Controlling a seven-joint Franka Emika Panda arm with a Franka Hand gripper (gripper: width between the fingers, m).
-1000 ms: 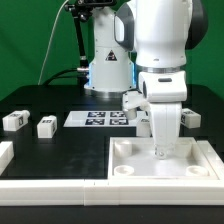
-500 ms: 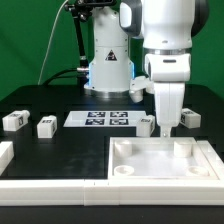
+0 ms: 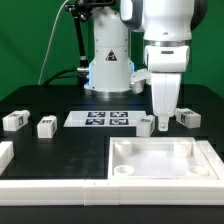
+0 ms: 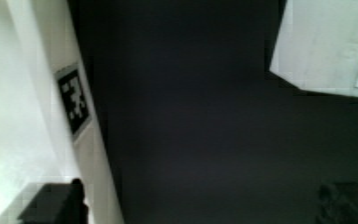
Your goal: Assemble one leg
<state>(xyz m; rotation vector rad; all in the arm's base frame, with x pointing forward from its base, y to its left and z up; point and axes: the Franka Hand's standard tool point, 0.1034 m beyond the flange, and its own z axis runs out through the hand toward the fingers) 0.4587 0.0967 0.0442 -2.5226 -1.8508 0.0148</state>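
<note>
Nearest the camera in the exterior view lies a long white rail, and just behind it the large white tray-like piece (image 3: 165, 183) with its raised rim, on the exterior view's right of the black table (image 3: 60, 150). At the exterior view's left edge a small part of another white piece (image 3: 4, 153) shows.

Just behind the tray's far rim the gripper (image 3: 163, 127) hangs fingers-down over the table, not inside the tray. It stands between two blocks. The leg (image 3: 146, 125) lies just beside it on the exterior view's left, close to the fingers, though contact cannot be made out. The second leg (image 3: 187, 118) lies a little apart on the exterior view's right. Both rest on the table with their black-and-white tags showing.

From this side the fingers overlap into one white taper, so their spread cannot be read there. The wrist view settles it: the dark fingertips (image 4: 51, 203) sit well apart with only bare black table between them, so the claw is spread wide and has hold of nothing. That view also shows a white face with a square tag (image 4: 73, 100) on one side and a blurred white block (image 4: 327, 45) on the other. I cannot tell which parts these are.

Well off to the exterior view's left two more legs lie on the table – the outer leg (image 3: 13, 121) and the inner leg (image 3: 46, 126). Between them and the gripper lies the marker board (image 3: 100, 118), flat. Behind it rises the robot base (image 3: 108, 70) against a green backdrop (image 3: 30, 40)
</note>
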